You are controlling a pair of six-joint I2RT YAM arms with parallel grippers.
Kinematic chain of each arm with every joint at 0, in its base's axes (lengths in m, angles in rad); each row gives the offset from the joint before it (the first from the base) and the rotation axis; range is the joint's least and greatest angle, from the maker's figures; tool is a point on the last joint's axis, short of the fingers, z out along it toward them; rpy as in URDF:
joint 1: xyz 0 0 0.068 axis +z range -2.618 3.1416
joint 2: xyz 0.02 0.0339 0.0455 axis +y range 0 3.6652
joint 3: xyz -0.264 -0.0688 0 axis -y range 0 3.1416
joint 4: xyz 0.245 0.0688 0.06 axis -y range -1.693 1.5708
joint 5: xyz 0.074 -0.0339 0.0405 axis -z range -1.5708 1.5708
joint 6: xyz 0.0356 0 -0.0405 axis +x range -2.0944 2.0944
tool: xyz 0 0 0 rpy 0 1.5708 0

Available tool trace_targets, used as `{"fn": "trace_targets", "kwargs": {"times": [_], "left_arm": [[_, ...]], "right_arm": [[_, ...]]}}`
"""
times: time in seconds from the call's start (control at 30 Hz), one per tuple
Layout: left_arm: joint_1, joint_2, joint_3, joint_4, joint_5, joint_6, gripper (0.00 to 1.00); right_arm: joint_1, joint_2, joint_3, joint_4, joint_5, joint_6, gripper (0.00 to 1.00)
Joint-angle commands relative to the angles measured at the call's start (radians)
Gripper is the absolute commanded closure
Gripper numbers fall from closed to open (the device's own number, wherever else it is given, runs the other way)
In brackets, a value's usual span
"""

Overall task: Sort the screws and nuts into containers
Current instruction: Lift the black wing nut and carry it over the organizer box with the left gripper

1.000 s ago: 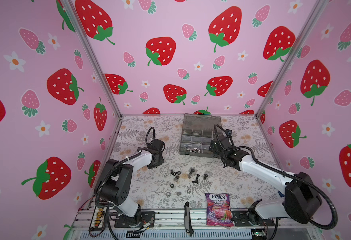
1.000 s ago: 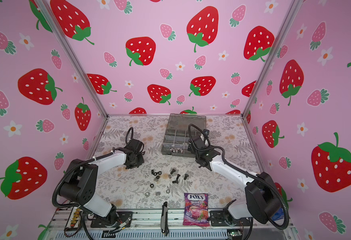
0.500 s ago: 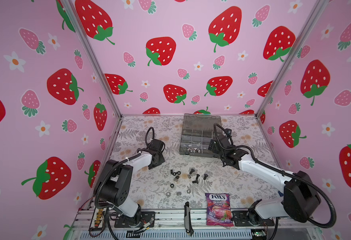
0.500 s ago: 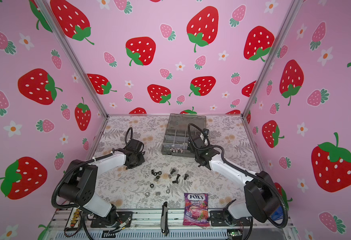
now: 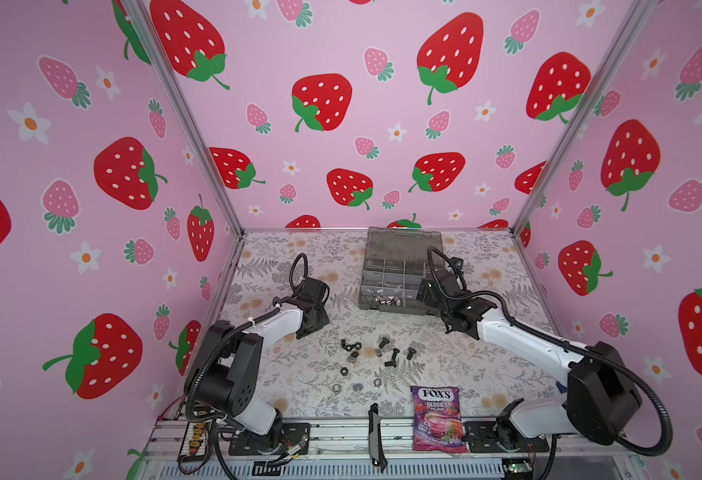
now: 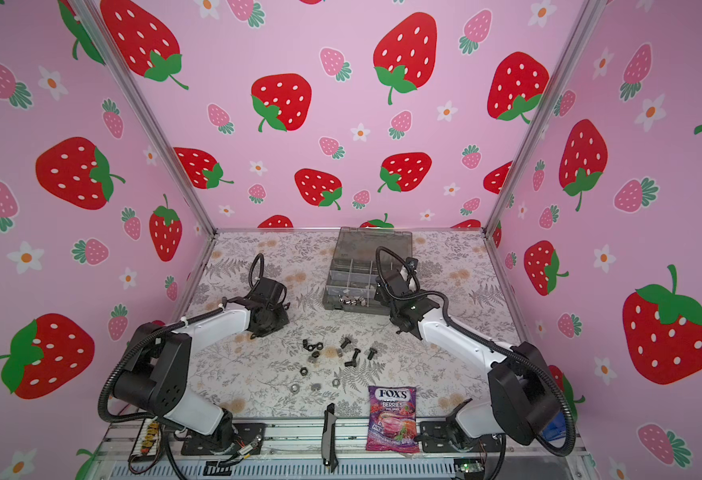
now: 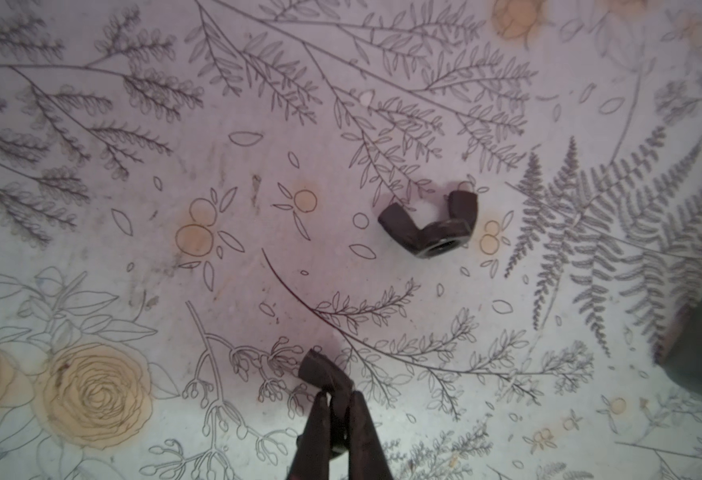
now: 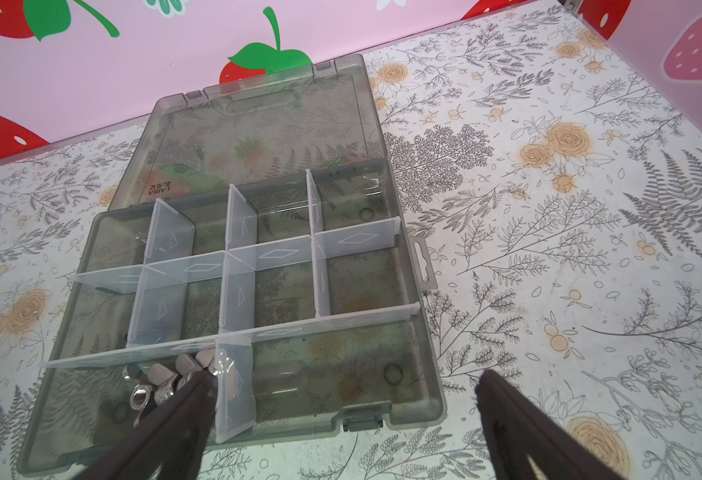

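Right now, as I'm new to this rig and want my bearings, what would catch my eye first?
The loud strawberry walls surround everything. At the table's back an open grey organiser box holds silver wing nuts in a front compartment, with loose black screws and nuts scattered mid-table. In the left wrist view, the left pincer is shut on a black wing nut.
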Motion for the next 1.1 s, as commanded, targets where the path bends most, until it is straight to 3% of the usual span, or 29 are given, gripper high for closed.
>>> {"fn": "trace_targets", "kwargs": {"times": [0.0, 0.3, 0.83, 1.07], "left_arm": [[0.0, -0.037, 0.039, -0.018, -0.009, 0.014, 1.0], [-0.073, -0.024, 0.18, 0.042, 0.002, 0.071, 1.0], [-0.191, 0.27, 0.611, 0.058, 0.105, 0.181, 1.0], [-0.217, 0.37, 0.718, 0.073, 0.137, 0.18, 1.0]], "right_arm": [[-0.007, 0.002, 0.024, -0.017, 0.03, 0.02, 0.0], [-0.007, 0.012, 0.021, -0.014, 0.028, 0.044, 0.0], [-0.008, -0.005, -0.003, -0.026, 0.049, 0.079, 0.0], [-0.009, 0.001, 0.017, -0.033, 0.054, 0.059, 0.0]]}}
